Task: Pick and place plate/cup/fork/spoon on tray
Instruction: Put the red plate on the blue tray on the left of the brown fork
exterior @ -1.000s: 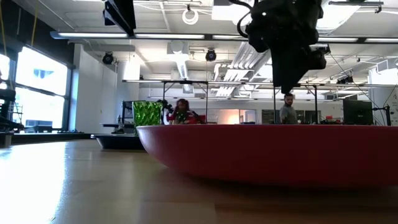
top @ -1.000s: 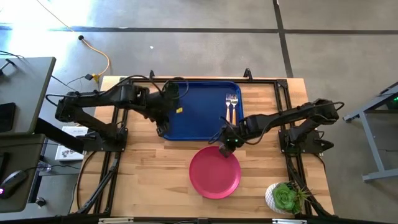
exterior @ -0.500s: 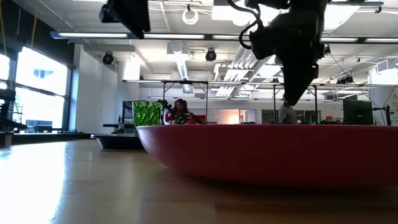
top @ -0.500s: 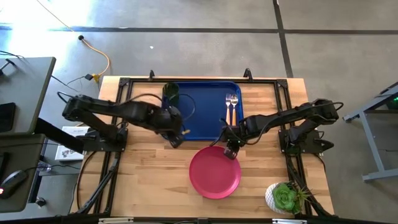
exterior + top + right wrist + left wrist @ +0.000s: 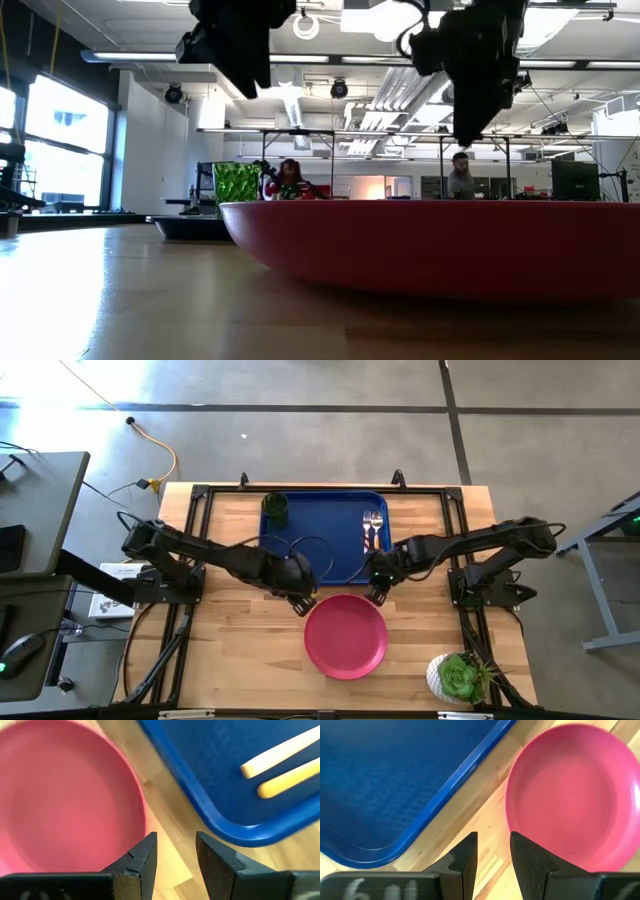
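A: High view, what's on the table?
B: Round flat pink-red plastic plate (image 5: 346,637) on bare wood, just in front of the large dark blue rectangular plastic tray (image 5: 325,550). On the tray: small dark green translucent cup (image 5: 275,510) in the far left corner, orange-handled metal fork (image 5: 368,533) and orange-handled spoon (image 5: 378,532) side by side at the right. Left gripper (image 5: 305,603) sits at the plate's far left rim, right gripper (image 5: 377,592) at its far right rim.

A: Low view?
B: Plate wall (image 5: 430,245) fills the foreground; both arms hang above it.

A: Left wrist view?
B: Fingers (image 5: 466,857) parted by a narrow gap, holding nothing (wood between them), plate rim just beside.

A: Right wrist view?
B: Same: fingers (image 5: 142,856) slightly apart, empty, between plate edge and tray corner.
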